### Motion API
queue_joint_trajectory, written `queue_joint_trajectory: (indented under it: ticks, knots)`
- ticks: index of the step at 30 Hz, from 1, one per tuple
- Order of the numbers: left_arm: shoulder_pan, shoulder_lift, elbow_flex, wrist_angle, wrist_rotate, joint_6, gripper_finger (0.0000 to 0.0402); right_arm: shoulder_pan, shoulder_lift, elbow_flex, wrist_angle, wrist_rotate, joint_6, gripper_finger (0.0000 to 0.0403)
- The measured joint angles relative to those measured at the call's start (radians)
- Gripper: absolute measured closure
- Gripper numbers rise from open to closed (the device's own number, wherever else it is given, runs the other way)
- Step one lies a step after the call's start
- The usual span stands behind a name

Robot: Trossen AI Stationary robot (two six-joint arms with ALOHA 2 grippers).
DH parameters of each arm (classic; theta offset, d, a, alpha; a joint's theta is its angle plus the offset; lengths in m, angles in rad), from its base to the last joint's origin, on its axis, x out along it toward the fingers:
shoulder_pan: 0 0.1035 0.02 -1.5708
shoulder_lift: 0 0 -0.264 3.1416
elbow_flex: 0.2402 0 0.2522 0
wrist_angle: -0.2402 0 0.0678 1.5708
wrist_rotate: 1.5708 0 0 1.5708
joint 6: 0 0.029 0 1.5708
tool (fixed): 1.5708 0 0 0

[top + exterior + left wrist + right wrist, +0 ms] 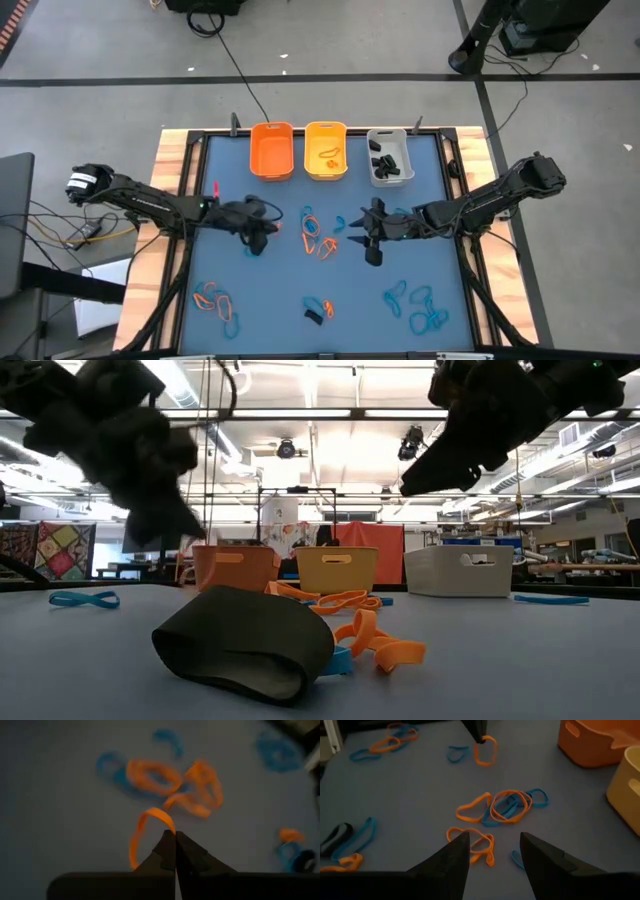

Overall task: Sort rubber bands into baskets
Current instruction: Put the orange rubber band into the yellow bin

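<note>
Orange band [145,827] hanging lengthwise from left pincer [175,851]

Three baskets [329,150] sat side by side along the counter's [222,258] far edge. Left end effector [262,232] was left of center, pinched on a rubber band [148,831] lifted clear of the counter. Right end effector [362,240] was right of center, fingers apart. Band cluster [318,234] lay between them. More bands sat near-left [216,302], near-center [320,309] and near-right [418,305].
</note>
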Motion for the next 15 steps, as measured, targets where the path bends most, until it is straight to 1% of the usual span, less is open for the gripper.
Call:
queue_joint_trajectory:
  ticks: [3, 5, 8, 11, 15]
  knots:
    - [0.0, 0.006, 0.0, 0.094, 0.008, 0.034, 0.04, 0.008, 0.0, 0.0, 0.035, 0.0, -0.044, 0.0218]
    - [0.0, 0.031, 0.0, 0.169, -0.004, 0.043, 0.04, 0.015, 0.0, 0.0, 0.075, 0.0, -0.089, 0.0218]
    - [0.0, 0.094, 0.001, 0.313, -0.005, 0.052, 0.04, 0.024, 0.0, 0.0, 0.148, 0.0, -0.152, 0.0218]
    - [0.0, 0.169, 0.008, 0.432, 0.018, 0.057, 0.0401, 0.026, 0.0, 0.0, 0.199, 0.0, -0.215, 0.0218]
    - [0.001, 0.258, 0.096, 0.451, 0.05, 0.095, 0.0401, 0.011, 0.0, 0.0, 0.226, 0.0, -0.257, 0.0218]
